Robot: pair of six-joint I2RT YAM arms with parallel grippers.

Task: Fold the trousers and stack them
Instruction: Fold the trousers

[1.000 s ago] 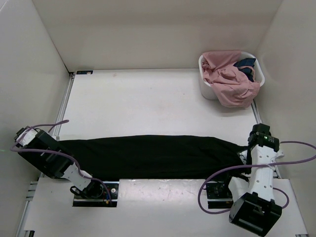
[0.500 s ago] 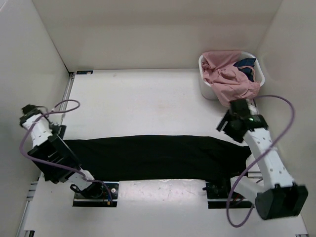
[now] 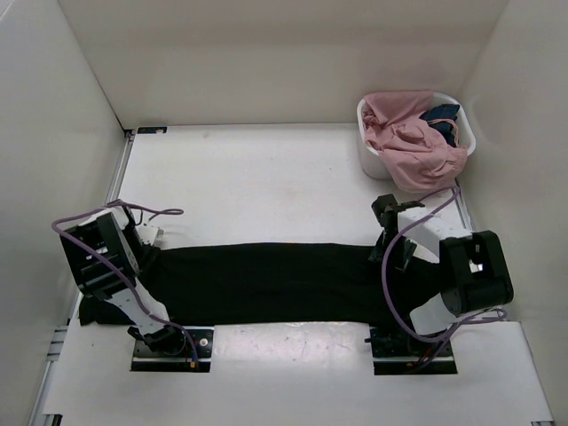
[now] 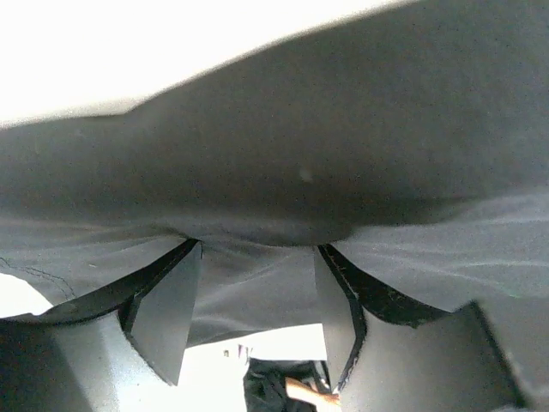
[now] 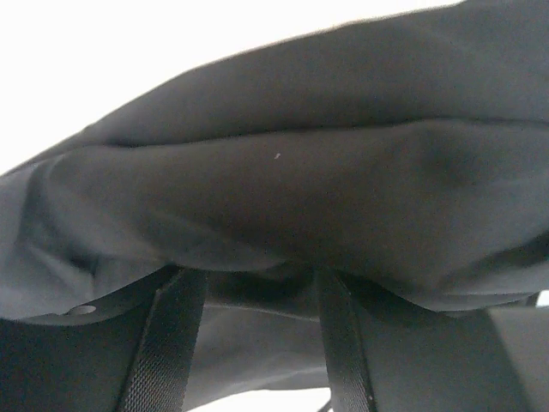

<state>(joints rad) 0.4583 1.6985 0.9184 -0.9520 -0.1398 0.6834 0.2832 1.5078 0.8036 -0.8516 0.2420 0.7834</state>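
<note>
Black trousers [image 3: 266,282] across white-walled table [image 3: 257,177]; left pincer [image 4: 257,253], right pincer [image 5: 257,279] amid fabric, grip unclear.

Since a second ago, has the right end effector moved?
Yes: right end effector swung left, from below the right rim of the basket to below its left wall.

You have the trousers [image 3: 266,284] laid out flat as one long black band, running left to right across the near part of the tabletop [image 3: 266,186], close to its front edge. They are plain, soft and matte. The near edge looks fairly straight and the far edge waves a little. From the left wrist, the trousers [image 4: 360,154] fill the view in shallow folds. From the right wrist, the trousers [image 5: 300,197] bulge in one soft, rounded fold.
</note>
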